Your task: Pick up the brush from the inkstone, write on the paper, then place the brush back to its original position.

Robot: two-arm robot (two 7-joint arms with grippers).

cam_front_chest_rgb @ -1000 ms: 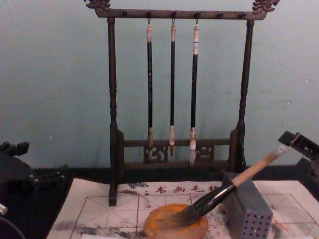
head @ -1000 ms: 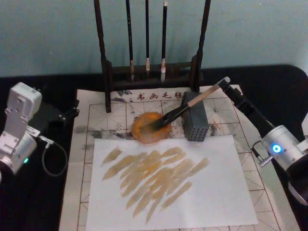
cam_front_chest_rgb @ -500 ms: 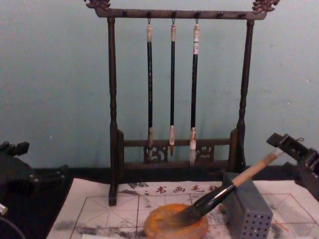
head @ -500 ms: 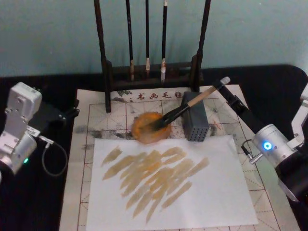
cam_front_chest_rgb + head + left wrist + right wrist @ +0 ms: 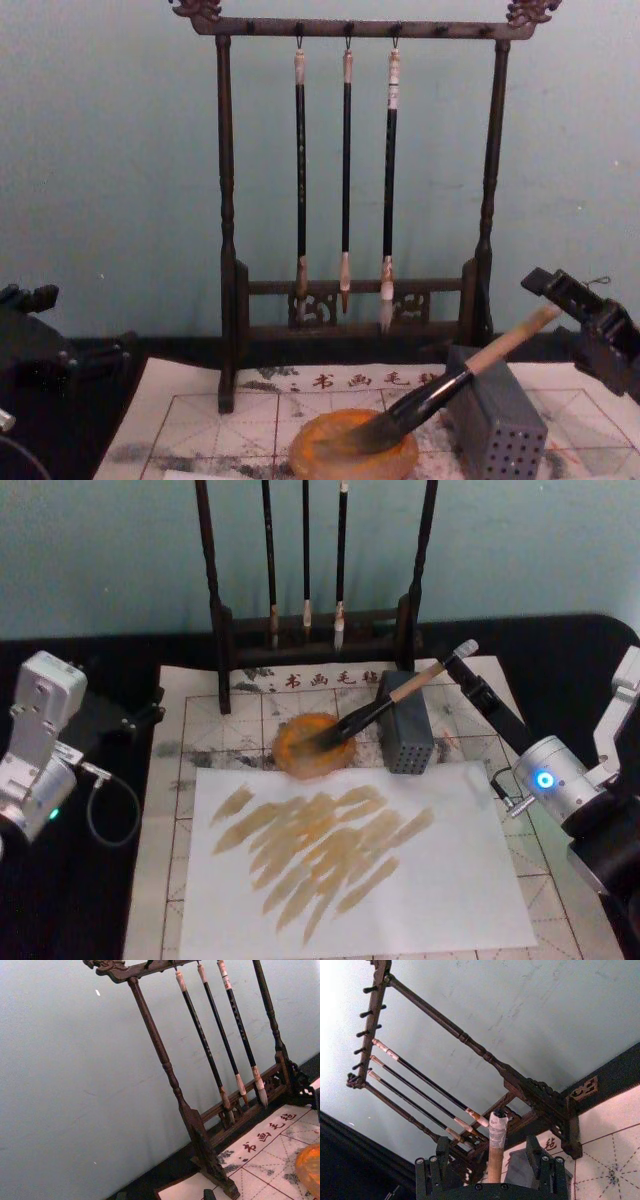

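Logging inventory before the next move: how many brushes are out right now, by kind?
Thick brush, tip in the inkstone: 1
Thin brushes hanging on the rack: 3
Total: 4

Three thin brushes (image 5: 346,160) are counted on one wooden rack (image 5: 226,200). There is one thick brush (image 5: 385,702), one inkstone (image 5: 295,765) and one grey perforated block (image 5: 408,738). Sheets number two (one atop the other): one gridded paper (image 5: 245,712) and one plain white sheet (image 5: 450,880). Grippers number two: the left gripper (image 5: 150,712) and the right gripper (image 5: 460,665).
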